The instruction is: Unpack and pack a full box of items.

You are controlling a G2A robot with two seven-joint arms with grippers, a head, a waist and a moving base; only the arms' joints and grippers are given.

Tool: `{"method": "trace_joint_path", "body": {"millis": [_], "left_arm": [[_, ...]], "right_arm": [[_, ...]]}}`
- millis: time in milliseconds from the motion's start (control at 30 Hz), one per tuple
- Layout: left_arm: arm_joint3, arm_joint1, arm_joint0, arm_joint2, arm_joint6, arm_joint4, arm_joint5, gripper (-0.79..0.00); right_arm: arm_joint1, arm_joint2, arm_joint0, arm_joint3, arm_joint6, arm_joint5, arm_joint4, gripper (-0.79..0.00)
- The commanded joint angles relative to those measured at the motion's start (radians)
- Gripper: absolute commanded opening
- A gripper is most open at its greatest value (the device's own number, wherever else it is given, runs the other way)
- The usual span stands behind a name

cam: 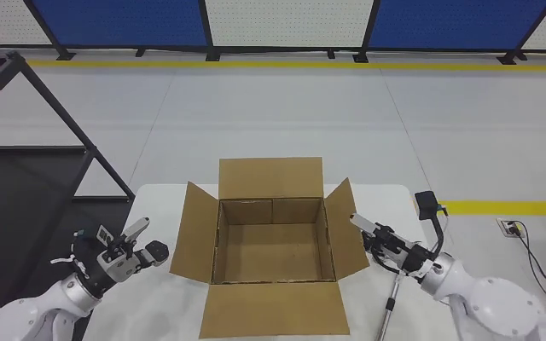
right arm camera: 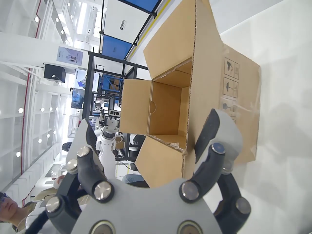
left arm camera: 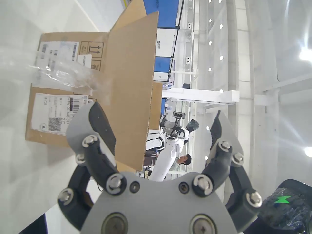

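An open cardboard box [cam: 271,247] stands in the middle of the white table [cam: 162,307], its four flaps spread outward. Its inside looks bare in the top view. My left gripper [cam: 141,241] is open beside the box's left flap, a short gap from it. In the left wrist view the left gripper [left arm camera: 158,125] faces the labelled side of the box [left arm camera: 73,86]. My right gripper [cam: 365,228] is open just off the right flap. In the right wrist view the right gripper [right arm camera: 151,132] looks across that flap into the box [right arm camera: 170,93].
A black frame [cam: 60,119] stands off the table's left side. Blue and white partition panels [cam: 281,21] line the far floor behind a yellow floor line. A thin metal rod [cam: 391,307] lies near the table's right front.
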Motion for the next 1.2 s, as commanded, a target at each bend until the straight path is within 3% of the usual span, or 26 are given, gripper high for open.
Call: {"method": "trace_joint_path", "body": {"millis": [0,333,833,1167], "left_arm": [[0.001,0.002,0.001,0.003,0.003,-0.007,0.000,0.000],[-0.002,0.009,0.002,0.030,0.019,-0.017,0.006,0.000],[-0.002,0.009,0.002,0.030,0.019,-0.017,0.006,0.000],[-0.060,0.014,0.020,0.070,0.039,-0.026,-0.019,0.000]], "right_arm": [[0.002,-0.010,0.008,-0.002,0.003,-0.007,0.014,0.000],[0.001,-0.149,0.042,-0.003,-0.068,-0.005,-0.031,0.000],[-0.002,-0.171,0.036,0.010,-0.070,-0.018,0.001,0.000],[-0.017,-0.329,0.153,0.143,-0.114,-0.036,0.006,0.000]]}}
